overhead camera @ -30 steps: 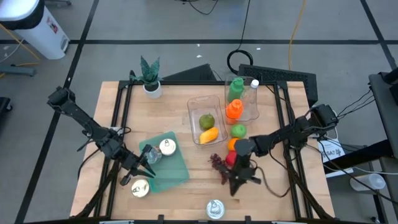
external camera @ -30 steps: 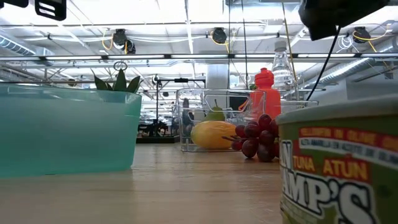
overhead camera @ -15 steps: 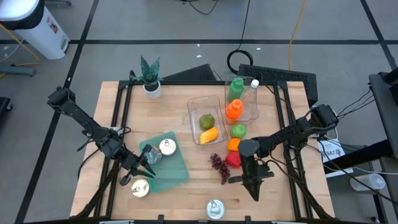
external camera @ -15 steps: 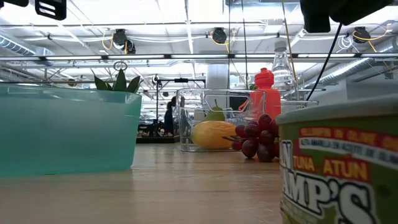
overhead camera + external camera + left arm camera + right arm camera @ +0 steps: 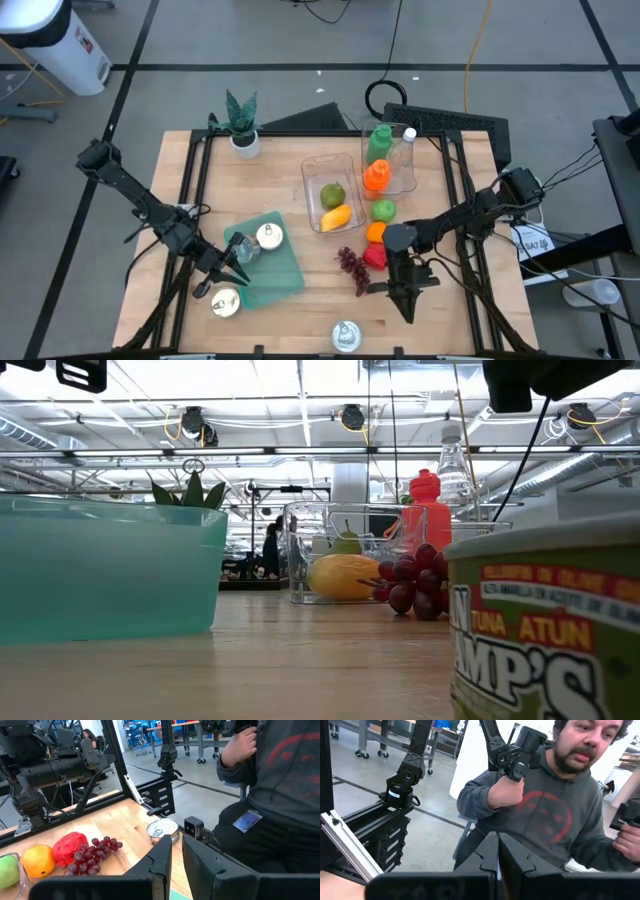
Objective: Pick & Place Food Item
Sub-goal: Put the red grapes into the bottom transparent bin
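Observation:
Purple grapes (image 5: pixel 350 266) lie on the wooden table, beside a red fruit (image 5: pixel 374 255), an orange (image 5: pixel 374 231) and a green apple (image 5: pixel 383 210). A clear tub (image 5: pixel 312 190) holds a green fruit (image 5: pixel 332 194) and a yellow mango (image 5: pixel 336 216). My right gripper (image 5: pixel 408 310) is shut and empty, level above the table right of the grapes, pointing at the near edge. My left gripper (image 5: pixel 240 270), slightly open and empty, hovers over the teal tray (image 5: pixel 280 270). The grapes (image 5: pixel 90 852) and red fruit (image 5: pixel 70 847) show in the left wrist view too.
A tuna can (image 5: pixel 345 336) stands at the near edge, and two more cans (image 5: pixel 268 236) (image 5: pixel 226 302) sit by the teal tray. Bottles (image 5: pixel 377 160) stand at the back and a potted plant (image 5: pixel 240 125) at the far left. A seated person (image 5: pixel 545 815) is beyond the near edge.
My right gripper has swung from over the red fruit toward the table's right and near edge, its wrist turning until it points at the near edge, and it has stayed shut. The red fruit and grapes are now uncovered in the high view.

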